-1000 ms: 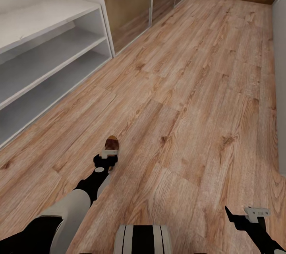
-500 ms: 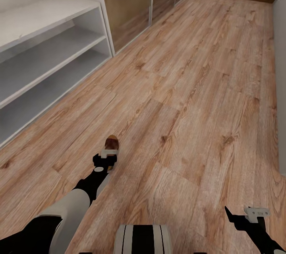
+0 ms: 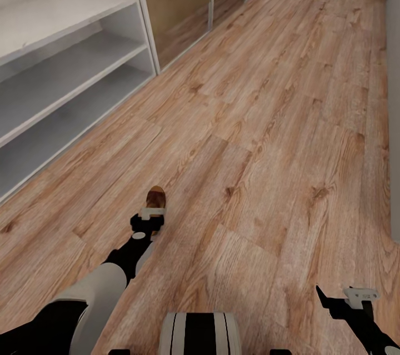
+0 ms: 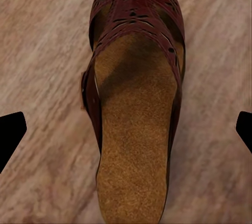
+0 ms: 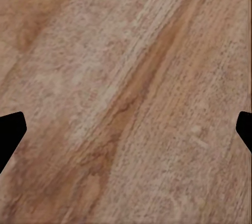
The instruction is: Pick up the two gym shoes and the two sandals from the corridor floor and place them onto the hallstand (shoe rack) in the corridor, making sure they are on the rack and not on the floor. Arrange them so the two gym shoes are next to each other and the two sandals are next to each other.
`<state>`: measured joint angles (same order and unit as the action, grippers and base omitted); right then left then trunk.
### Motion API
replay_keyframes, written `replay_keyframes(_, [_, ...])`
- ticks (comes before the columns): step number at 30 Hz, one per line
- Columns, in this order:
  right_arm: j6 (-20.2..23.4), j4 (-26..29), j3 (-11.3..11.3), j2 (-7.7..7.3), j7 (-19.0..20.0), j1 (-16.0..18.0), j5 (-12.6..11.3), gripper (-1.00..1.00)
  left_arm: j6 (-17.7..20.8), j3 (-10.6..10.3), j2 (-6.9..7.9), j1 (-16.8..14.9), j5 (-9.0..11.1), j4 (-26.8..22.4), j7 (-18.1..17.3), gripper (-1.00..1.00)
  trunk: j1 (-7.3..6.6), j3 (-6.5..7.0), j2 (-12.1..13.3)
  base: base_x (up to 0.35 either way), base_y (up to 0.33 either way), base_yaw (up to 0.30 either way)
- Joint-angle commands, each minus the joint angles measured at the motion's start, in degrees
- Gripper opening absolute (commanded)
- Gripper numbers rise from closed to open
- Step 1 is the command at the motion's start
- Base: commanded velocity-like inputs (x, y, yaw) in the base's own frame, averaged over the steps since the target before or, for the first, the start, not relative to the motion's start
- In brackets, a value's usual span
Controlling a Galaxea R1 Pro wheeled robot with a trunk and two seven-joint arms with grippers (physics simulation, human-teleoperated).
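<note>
Hovering over one sandal (image 4: pixel 135 98) on the corridor floor (image 3: pixel 266 138): left gripper (image 3: pixel 150 220) directly above, fingers (image 4: pixel 11 133) spread wide, one each side of the footbed, gripping nothing. Right gripper (image 3: pixel 355 300) low at the robot's right, over bare planks, fingers (image 5: pixel 10 132) also spread wide and empty. Hallstand (image 3: pixel 61 83) well apart to the left, shelves bare in head view. For a good pick, probably: lower straight, keep footbed centred between fingers, close across the narrow width behind the perforated strap, lift level. Risk: pinching strap alone, so shoe tilts. Branding, labels, writing: none legible on sandal or rack.
</note>
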<state>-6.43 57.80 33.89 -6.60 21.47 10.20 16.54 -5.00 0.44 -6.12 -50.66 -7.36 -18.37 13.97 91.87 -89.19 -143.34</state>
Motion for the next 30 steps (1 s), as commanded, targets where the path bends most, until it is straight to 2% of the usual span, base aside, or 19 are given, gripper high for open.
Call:
replay_keyframes(1, [0.04, 0.48, 0.04, -0.23, 0.01, 0.21, -0.03, 1.00, 0.00, 0.00, -0.04, -0.01, -0.01, 0.00, 0.00, 1.00, 0.00, -0.05, 0.00, 0.000, 0.000, 0.000])
replay_keyframes(3, [0.10, 1.25, 0.08, -0.48, 0.02, 0.52, -0.05, 1.00, 0.00, 0.00, -0.09, -0.02, -0.01, 0.00, 0.00, 1.00, 0.00, -0.12, 0.00, 0.000, 0.000, 0.000])
replay_keyframes(7, [2.87, 7.53, 0.15, -1.18, 0.10, 2.47, -0.10, 1.00, -0.03, -0.01, -0.21, 0.00, -0.02, 0.00, 0.00, 1.00, 0.00, -0.20, 0.00, 0.000, 0.000, 0.000])
replay_keyframes(8, [2.87, 7.53, 0.15, -1.18, 0.10, 2.47, -0.10, 1.00, -0.03, -0.01, -0.21, 0.00, -0.02, 0.00, 0.00, 1.00, 0.00, -0.22, 0.00, 0.000, 0.000, 0.000])
replay_keyframes(12, [10.31, 16.70, 0.27, -1.71, 0.47, 4.32, -0.39, 1.00, -0.09, -0.04, -0.26, -0.03, -0.02, 0.00, -0.03, 1.00, 0.00, -0.25, 0.00, 0.000, 0.000, 0.000])
replay_keyframes(13, [10.31, 16.70, 0.27, -1.71, 0.47, 4.32, -0.39, 1.00, -0.09, -0.04, -0.26, -0.03, -0.02, 0.00, -0.03, 1.00, 0.00, -0.26, 0.00, 0.000, 0.000, 0.000])
replay_keyframes(17, [14.77, 23.51, 0.34, -2.00, 1.11, 5.18, -2.02, 1.00, -0.15, -0.07, -0.31, -0.01, -0.03, -0.03, -0.06, 1.00, 0.00, -0.27, 0.00, 0.000, 0.000, 0.000])
replay_keyframes(18, [14.77, 23.51, 0.34, -2.00, 1.11, 5.18, -2.02, 1.00, -0.15, -0.07, -0.31, -0.01, -0.03, -0.03, -0.06, 1.00, 0.00, -0.28, 0.00, 0.000, 0.000, 0.000])
replay_keyframes(24, [17.21, 28.28, 0.98, -2.59, 1.63, 5.61, -6.04, 1.00, -0.22, -0.08, -0.31, 0.04, -0.03, -0.07, -0.08, 1.00, 0.00, -0.28, 0.00, 0.000, 0.000, 0.000])
replay_keyframes(30, [17.92, 29.71, 1.44, -2.88, 2.09, 5.54, -7.15, 1.00, -0.25, -0.08, -0.30, 0.07, -0.03, -0.08, -0.08, 1.00, 0.00, -0.29, 0.00, 0.000, 0.000, 0.000])
